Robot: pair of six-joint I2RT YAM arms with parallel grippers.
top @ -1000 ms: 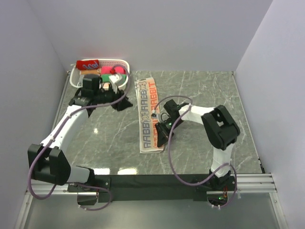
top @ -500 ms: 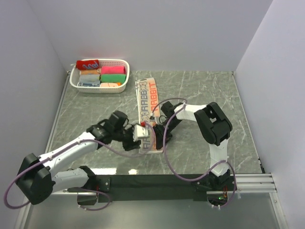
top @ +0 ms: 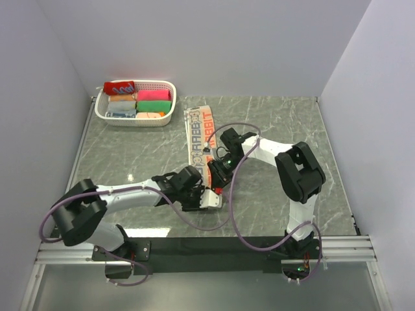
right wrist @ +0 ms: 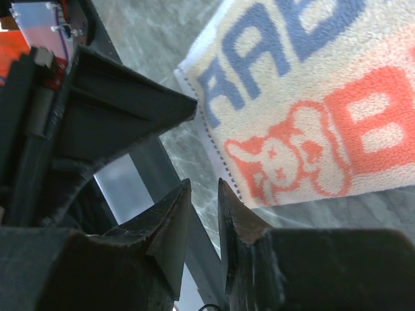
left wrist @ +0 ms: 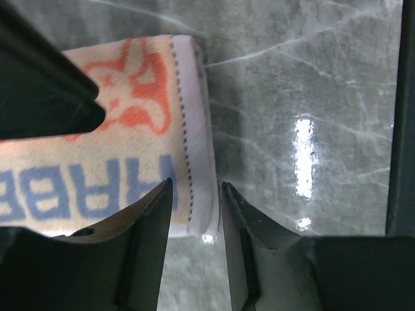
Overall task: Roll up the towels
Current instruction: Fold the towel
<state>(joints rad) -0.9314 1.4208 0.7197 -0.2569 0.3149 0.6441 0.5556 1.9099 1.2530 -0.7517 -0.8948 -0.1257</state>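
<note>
At the upper left of the overhead view sits the white basket, holding short rolled towels, with the red towel resting on its far left rim. Those look finished to me.

Right of that, low in the frame, my left pincer is down at the near end of the cream towel. The towel lies as a flat strip on the marble-patterned table, running from just beside the basket toward my bases. In my left wrist view the fingers stand a little apart with the towel's white stitched hem lying between their tips. The cloth there is flat and not bunched, so I judge it is not pinched yet.

Further right, my right pincer hangs at the towel's right edge, close to the same near end. Its wrist view shows the jaws with a narrow gap and nothing in it. They are over bare table, just off the corner printed with an orange rabbit.

I take this as the start of rolling the cream towel, with both pincers gathering at its near hem. Next I need both to catch that hem evenly at its two corners. Then I can lift it slightly and turn it over toward the far end, keeping the first fold tight and square.
</note>
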